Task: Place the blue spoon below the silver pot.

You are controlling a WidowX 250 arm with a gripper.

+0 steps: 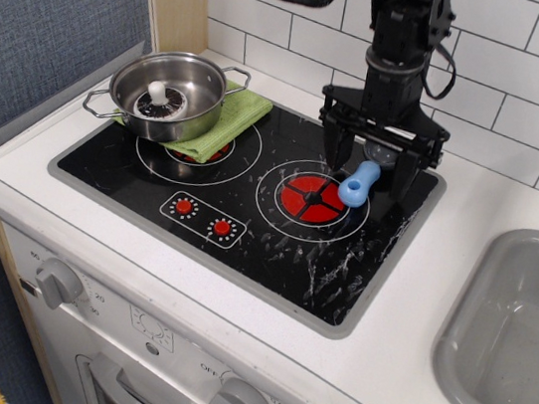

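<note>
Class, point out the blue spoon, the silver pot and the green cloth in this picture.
blue spoon [359,185], the camera view, on its light-blue handle.
silver pot [195,76], same view, on its inner wall.
green cloth [222,123], same view, on its bare front part.

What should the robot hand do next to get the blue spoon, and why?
Probably close the jaws on the blue spoon. The gripper is already down at the stove with its jaws wide open, one on each side of the spoon's handle, and the spoon lies flat on the cooktop, not lifted. It has to be held before it can go below the silver pot.
</note>
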